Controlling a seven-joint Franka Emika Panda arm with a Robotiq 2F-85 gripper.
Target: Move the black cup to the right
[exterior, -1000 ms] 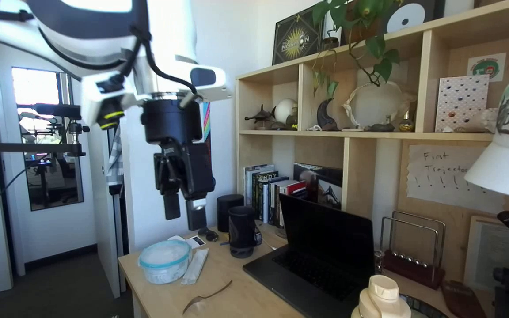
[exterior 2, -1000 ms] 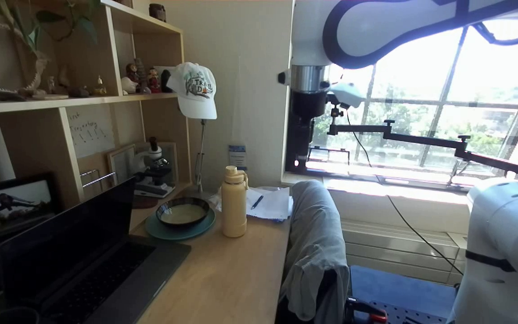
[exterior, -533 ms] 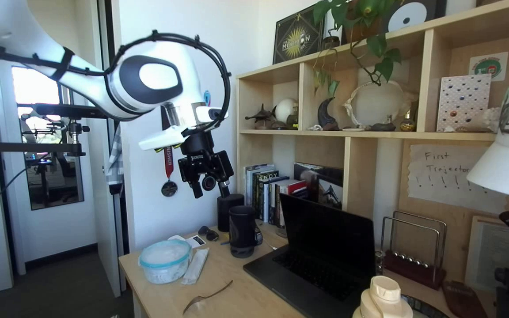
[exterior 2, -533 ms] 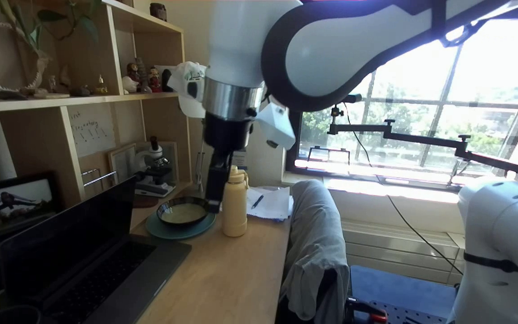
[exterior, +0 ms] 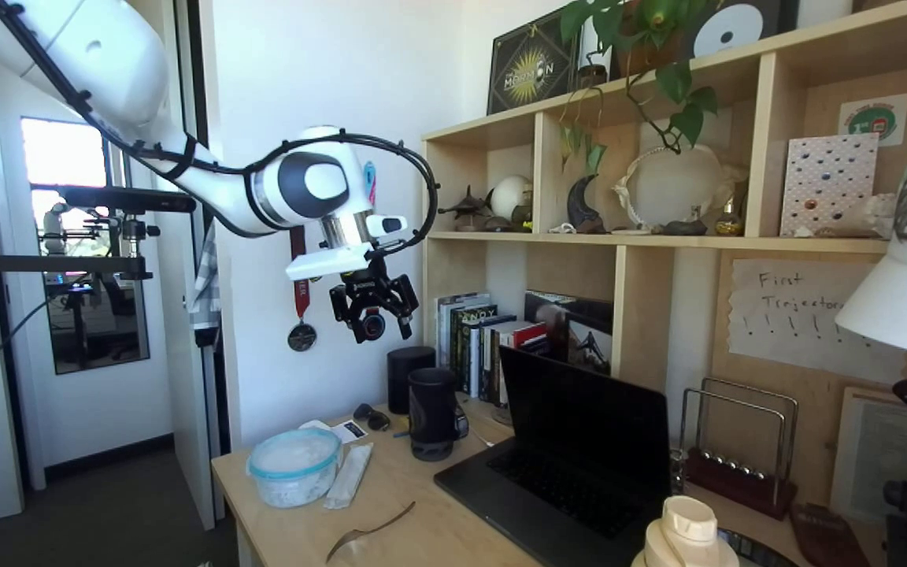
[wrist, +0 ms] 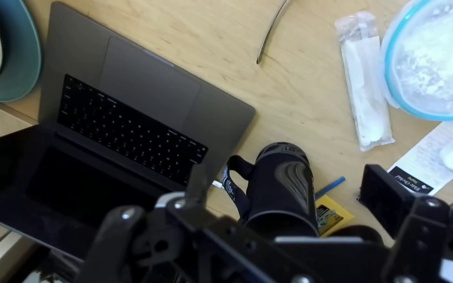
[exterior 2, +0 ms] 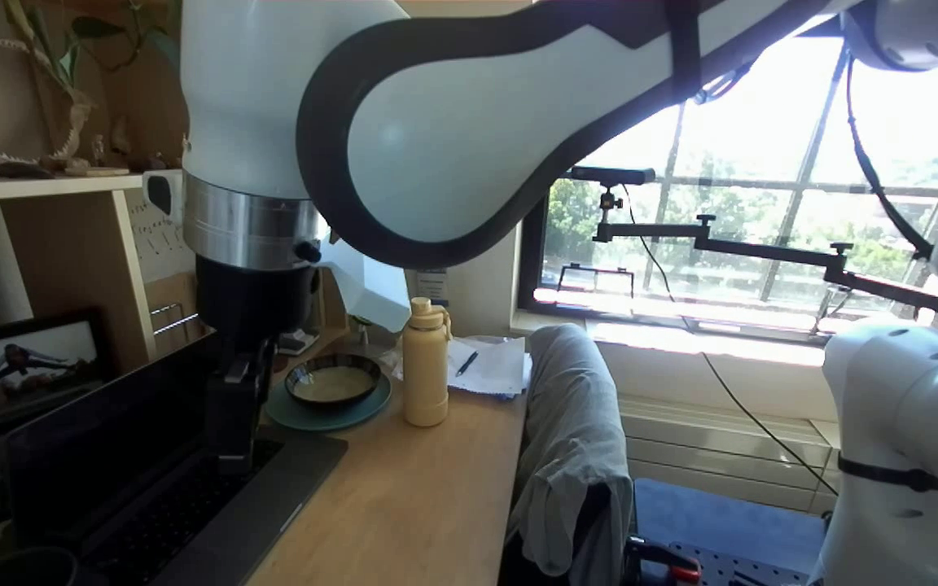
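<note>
While pincer (exterior: 383, 333) gapes above, black cup (exterior: 432, 413) stands upright.

White glare through the window (exterior 2: 746, 199)

My arm (exterior: 217, 195) is glossy white and rounded, with a broad dark grey band (exterior 2: 322, 146) bordering a pale, teardrop-shaped panel (exterior 2: 453, 146). I see black cable (exterior: 430, 189) looping along it and black straps (exterior 2: 892, 476) around the white. Next to a silver ring (exterior 2: 245, 225) come a white block (exterior: 327, 261) and a black housing (exterior 2: 253, 297). Round silver screws (wrist: 128, 213) stud the black linkage (wrist: 421, 243) of my blunt, black fingers (wrist: 387, 196).
</note>
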